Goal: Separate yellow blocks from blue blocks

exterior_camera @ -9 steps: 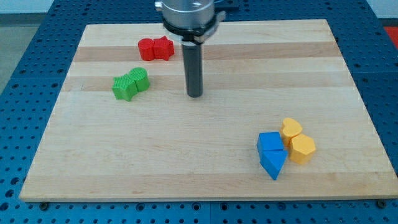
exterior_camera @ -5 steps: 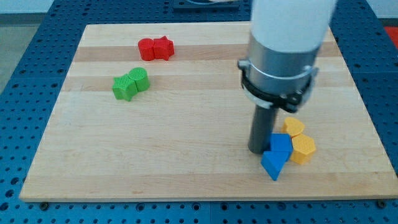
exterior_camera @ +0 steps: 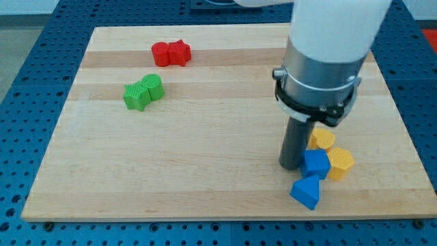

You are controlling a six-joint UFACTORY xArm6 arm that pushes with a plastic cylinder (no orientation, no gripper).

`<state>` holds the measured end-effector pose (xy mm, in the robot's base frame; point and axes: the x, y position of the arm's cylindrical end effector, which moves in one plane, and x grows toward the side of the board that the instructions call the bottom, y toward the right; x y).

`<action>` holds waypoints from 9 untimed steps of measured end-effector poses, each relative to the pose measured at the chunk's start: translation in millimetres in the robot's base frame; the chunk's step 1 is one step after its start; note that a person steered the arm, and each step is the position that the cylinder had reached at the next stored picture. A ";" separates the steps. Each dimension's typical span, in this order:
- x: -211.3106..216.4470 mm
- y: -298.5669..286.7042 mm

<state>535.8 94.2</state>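
My tip (exterior_camera: 291,166) rests on the board at the lower right, touching the left side of a blue square block (exterior_camera: 317,164). A blue triangular block (exterior_camera: 305,192) lies just below it, near the board's bottom edge. Two yellow blocks sit on the right of the blue square: one (exterior_camera: 321,139) partly behind the rod, the other, hexagonal (exterior_camera: 340,163), touching the blue square. The arm's wide body hides the board above this group.
Two red blocks (exterior_camera: 171,52) sit together at the upper left. Two green blocks (exterior_camera: 143,93) sit together below them. The wooden board's (exterior_camera: 171,157) right and bottom edges are close to the blue and yellow group.
My tip came from the board's upper middle down to the blue blocks. It pushed them right; the blue triangle has slid down away from the blue square.
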 end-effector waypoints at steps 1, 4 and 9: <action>-17.2 6.0; -12.6 103.3; -1.8 67.4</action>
<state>533.9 161.6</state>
